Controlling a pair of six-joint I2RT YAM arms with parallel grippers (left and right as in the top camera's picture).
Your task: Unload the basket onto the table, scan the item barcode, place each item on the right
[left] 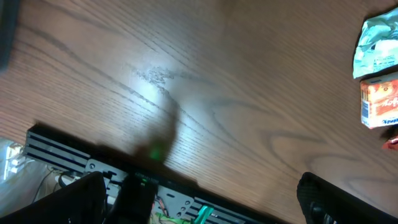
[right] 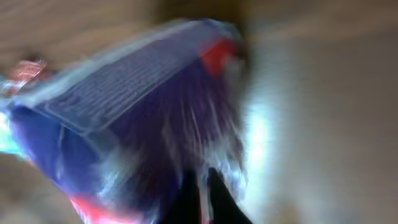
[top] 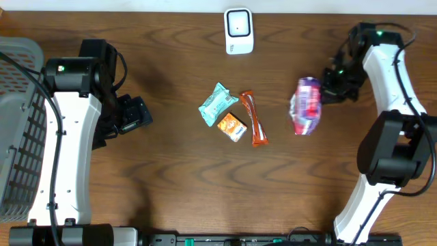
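Right arm bent inward, right claw (top: pixel 326 87) pinched tight on the purple packet's (top: pixel 306 106) edge. Left arm angled over the table (top: pixel 171 171), left claw (top: pixel 136 115) spread wide, holding nothing.

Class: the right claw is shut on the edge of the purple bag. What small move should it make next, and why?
Probably let the purple bag go, down onto the table beside the other snacks. The right claw pinches its edge, the bag hangs in the air above the wood, and the white scanner sits apart near the far edge, so letting it go here should keep it clear of the scanner.
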